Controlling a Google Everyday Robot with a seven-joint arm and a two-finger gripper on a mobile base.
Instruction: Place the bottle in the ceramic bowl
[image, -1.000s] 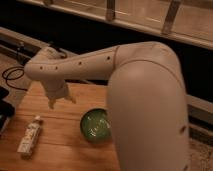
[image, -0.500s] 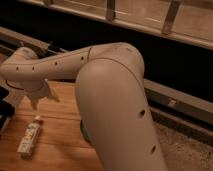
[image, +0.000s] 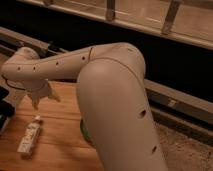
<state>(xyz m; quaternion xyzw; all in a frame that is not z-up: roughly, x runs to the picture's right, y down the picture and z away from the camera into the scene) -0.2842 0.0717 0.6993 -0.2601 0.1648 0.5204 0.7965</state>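
The bottle (image: 30, 138) lay on the bench (image: 60, 150), near the left front side. The claw (image: 44, 100) hung over the bench, just behind the bottle and a little to its right, not touching it. The ceramic bowl (image: 83, 131) sat on the bench to the right of the bottle, and most of it was hidden behind the big arm (image: 117, 105). The arm reached from the right across to the left. A long rail (image: 180, 102) ran behind the bench.

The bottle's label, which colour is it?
White, in the camera view; the bottle lies on the table, apart from the open gripper above it.
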